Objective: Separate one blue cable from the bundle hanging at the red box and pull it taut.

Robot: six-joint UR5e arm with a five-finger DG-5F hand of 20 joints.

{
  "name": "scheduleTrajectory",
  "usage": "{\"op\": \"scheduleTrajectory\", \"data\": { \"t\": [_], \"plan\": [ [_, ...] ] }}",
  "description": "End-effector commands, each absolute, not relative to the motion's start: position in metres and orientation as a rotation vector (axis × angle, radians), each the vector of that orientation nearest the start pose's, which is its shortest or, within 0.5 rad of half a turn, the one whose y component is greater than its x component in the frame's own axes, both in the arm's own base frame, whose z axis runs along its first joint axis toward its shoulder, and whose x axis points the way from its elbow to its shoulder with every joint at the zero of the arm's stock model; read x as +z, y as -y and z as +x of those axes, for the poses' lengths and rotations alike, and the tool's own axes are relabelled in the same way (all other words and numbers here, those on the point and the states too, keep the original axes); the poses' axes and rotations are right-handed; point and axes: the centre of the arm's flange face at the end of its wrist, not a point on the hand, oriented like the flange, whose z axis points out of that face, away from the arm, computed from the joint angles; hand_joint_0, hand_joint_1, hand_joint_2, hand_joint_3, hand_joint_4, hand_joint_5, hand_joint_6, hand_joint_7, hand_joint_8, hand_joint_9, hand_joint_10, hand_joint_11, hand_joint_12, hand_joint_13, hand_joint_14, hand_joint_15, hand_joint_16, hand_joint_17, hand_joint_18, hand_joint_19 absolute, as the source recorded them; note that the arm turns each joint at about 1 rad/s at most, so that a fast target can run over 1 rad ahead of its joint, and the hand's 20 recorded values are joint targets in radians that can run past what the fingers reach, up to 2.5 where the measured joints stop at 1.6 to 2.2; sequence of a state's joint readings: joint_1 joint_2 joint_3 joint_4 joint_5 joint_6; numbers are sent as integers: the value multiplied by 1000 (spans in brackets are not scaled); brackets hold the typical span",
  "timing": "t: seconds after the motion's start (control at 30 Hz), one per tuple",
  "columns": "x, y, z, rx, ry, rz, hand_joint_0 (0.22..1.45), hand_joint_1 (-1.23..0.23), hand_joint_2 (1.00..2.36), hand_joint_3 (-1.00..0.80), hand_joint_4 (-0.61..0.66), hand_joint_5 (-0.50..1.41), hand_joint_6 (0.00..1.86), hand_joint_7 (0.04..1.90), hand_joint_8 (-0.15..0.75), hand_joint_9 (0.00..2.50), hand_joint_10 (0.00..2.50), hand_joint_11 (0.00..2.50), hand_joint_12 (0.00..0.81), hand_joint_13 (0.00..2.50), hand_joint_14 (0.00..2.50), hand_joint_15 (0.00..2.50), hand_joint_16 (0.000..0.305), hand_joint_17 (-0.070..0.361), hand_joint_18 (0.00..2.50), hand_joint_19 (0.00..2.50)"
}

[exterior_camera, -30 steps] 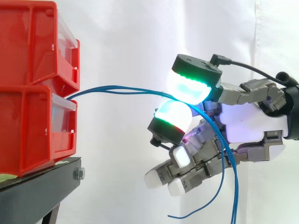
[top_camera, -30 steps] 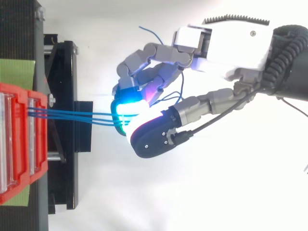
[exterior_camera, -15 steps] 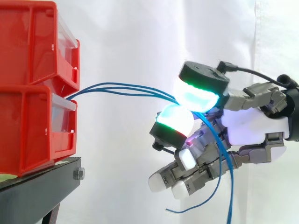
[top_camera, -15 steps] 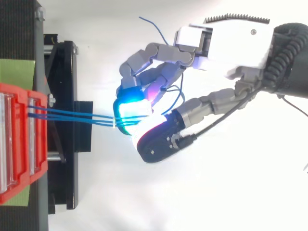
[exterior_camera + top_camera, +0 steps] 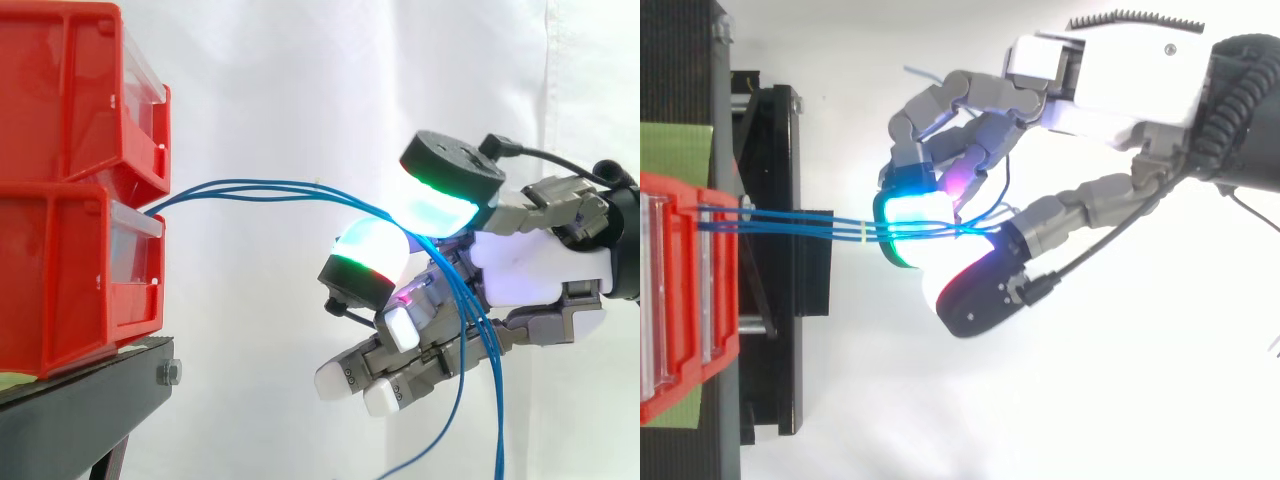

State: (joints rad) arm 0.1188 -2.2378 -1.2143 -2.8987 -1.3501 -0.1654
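The bins [image 5: 70, 200] are red, the stand [image 5: 80, 415] black, the curtain [image 5: 300, 80] white. The cables [image 5: 260, 188] are blue. The hand [image 5: 540, 270] is grey and white; its pads [image 5: 372, 245] glow green and cyan.

two red bins [image 5: 60, 280], stacked one on the other at nine o'clock in the side view. one black stand [image 5: 70, 420] under them at seven o'clock, with one bolt head [image 5: 170, 373] on its edge. three blue cables [image 5: 250, 184] run side by side from the bins toward three o'clock. one small pale band [image 5: 862, 233] crosses them in the top view. one hand [image 5: 530, 270] at three o'clock. one white curtain [image 5: 300, 80] behind.
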Motion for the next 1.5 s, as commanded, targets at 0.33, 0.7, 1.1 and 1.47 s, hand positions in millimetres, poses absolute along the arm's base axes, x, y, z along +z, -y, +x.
{"op": "scheduleTrajectory", "data": {
  "t": [0.33, 0.7, 1.1, 1.47],
  "plan": [
    [272, 69, 741, 975, -1260, 1168, 605, -629, 1004, -452, 97, -152, 898, 1171, 317, 1061, 18, 613, 273, 555, 7, 156, 33, 73, 489, 310],
    [271, 70, 741, 976, -1259, 1171, 655, -818, 1002, -467, 115, -176, 911, 1098, 296, 988, 20, 624, 281, 528, 6, 152, 34, 77, 471, 295],
    [272, 70, 741, 974, -1258, 1166, 560, -505, 1000, -500, 120, -161, 887, 1068, 315, 1034, 18, 608, 282, 534, 6, 149, 35, 79, 472, 310],
    [271, 70, 741, 974, -1259, 1168, 638, -800, 1023, -194, 95, -166, 894, 1284, 311, 1018, 19, 636, 282, 535, 7, 151, 34, 78, 472, 301]
  ]
}}
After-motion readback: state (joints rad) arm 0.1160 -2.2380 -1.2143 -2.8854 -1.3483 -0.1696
